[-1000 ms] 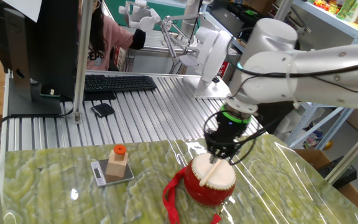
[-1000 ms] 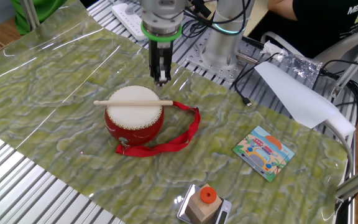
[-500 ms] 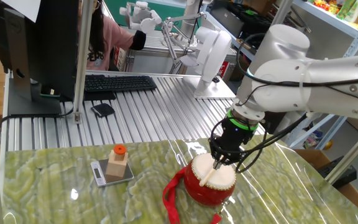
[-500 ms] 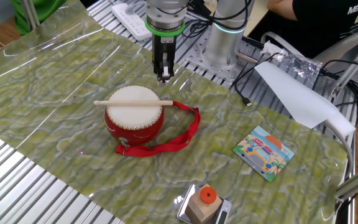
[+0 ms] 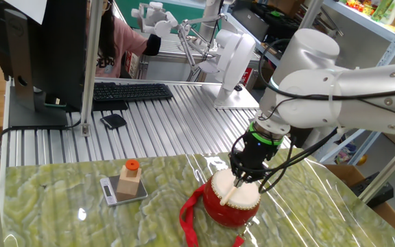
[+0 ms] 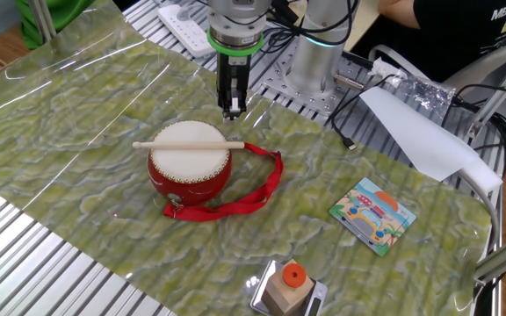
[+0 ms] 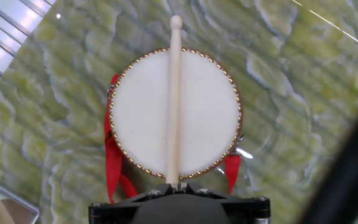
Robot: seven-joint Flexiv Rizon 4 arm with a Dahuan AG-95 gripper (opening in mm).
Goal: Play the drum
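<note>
Hand view shows your claw (image 7: 174, 186) empty above the drumstick (image 7: 174, 99) laid flat across the drum (image 7: 210, 112) — grip it, lift the tip, then tap mid-skin.

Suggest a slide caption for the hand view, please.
Shut gripper hovers above a wooden drumstick flat across the red drum.

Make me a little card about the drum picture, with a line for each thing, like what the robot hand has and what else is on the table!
drum: red, cream top, standing upright on the green table
stick: wooden, lying flat across the drum's top
gripper: shut and empty above the stick's end, pointing down over the drum
ribbon: red, trailing on the table by the drum
wooden block: orange cap, sitting on a small scale, apart from the drum
picture card: colourful, flat on the table
</note>
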